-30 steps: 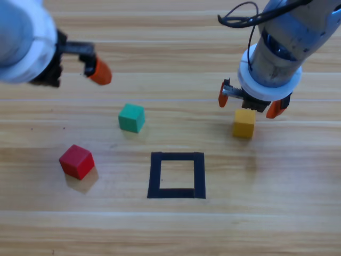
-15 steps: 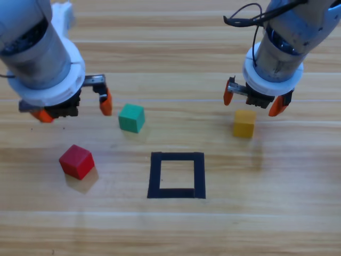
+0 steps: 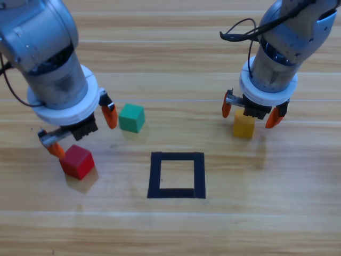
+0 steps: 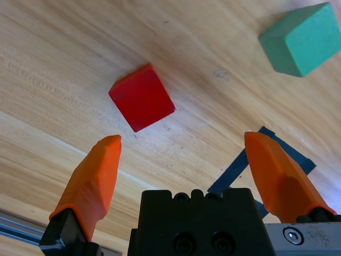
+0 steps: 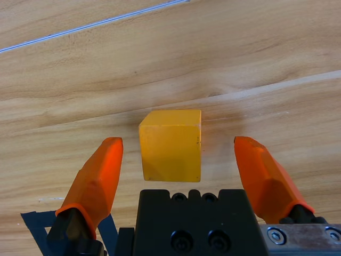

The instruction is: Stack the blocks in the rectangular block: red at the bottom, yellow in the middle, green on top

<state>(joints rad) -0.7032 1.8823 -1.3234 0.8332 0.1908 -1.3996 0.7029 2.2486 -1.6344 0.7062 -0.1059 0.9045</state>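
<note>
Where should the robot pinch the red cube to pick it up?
Probably on two opposite flat sides, coming straight down from above. The red cube sits flat on the table with bare wood all round, turned a little askew to the black tape outline. The left gripper hangs above it, jaws open wide; it may need to turn so the jaws meet flat faces, not corners.

Robot lab: taped wooden table
</note>
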